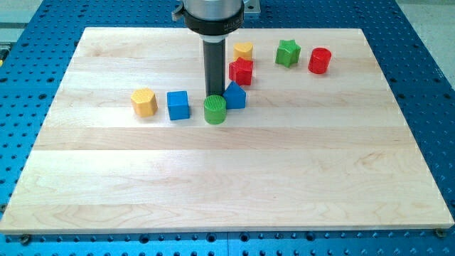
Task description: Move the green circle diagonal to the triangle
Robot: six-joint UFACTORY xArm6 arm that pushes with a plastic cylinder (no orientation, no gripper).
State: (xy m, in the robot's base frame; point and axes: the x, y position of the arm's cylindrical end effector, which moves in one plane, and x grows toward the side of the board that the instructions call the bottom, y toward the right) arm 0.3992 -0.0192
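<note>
My tip (214,97) sits just behind the green circle (215,110), near the frame's upper middle, which lies touching the blue triangle's (235,95) lower-left side. I judge the push nearly finished; next calls for only a small nudge, if any. I carry no claw, and the counter (227,178) holds no containers.

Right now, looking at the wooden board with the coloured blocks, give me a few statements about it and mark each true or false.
1. My tip sits just behind the green circle block. True.
2. The green circle lies at the view's right of the blue triangle block. False: it lies at its lower left.
3. The blue cube stands between the yellow hexagon block and the green circle. True.
4. The green star block touches the red cylinder. False: they stand apart.
</note>
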